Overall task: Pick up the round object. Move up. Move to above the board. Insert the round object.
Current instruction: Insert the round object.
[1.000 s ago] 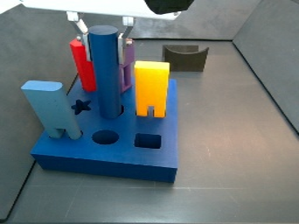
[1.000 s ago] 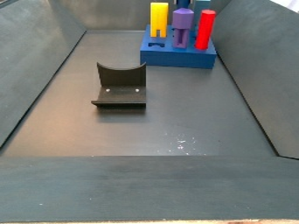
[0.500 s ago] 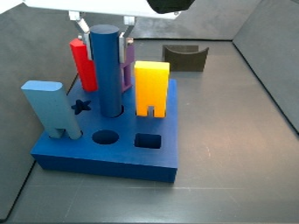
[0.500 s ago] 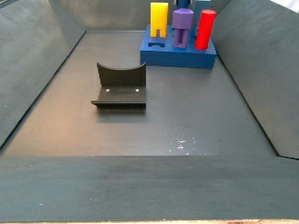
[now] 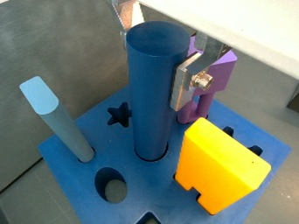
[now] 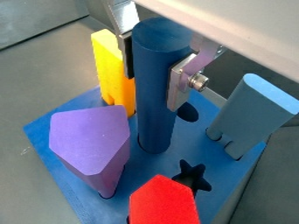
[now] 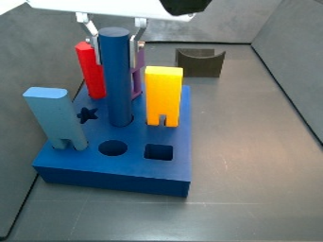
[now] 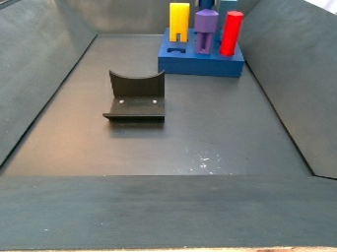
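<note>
Wrist views, both: hand [image 5: 158, 54] directly over the board's middle, silver finger plates flanking the upper part of the round object [image 5: 159, 96]; one finger [image 5: 191, 80] lies flat against the cylinder's side, the opposite one mostly hidden behind it, so the hand appears pressed onto the peg, though a slight release cannot be ruled out. Round object: medium-blue cylinder, long axis vertical, in line with the hand above it, foot already down in a round hole of the board [image 5: 76, 175]. Judgement: insertion looks only just begun; the coming move turns on that vertical line, pressing straight down. Relative to the round object: yellow peg [image 5: 218, 166] and purple peg [image 5: 211, 86] just beside it, light-blue peg [image 5: 56, 118] and star hole [image 5: 118, 115] near. Side view: same upright stance [image 7: 115, 77], red peg [image 7: 89, 69] behind, board [image 7: 113, 172] on the bench.
</note>
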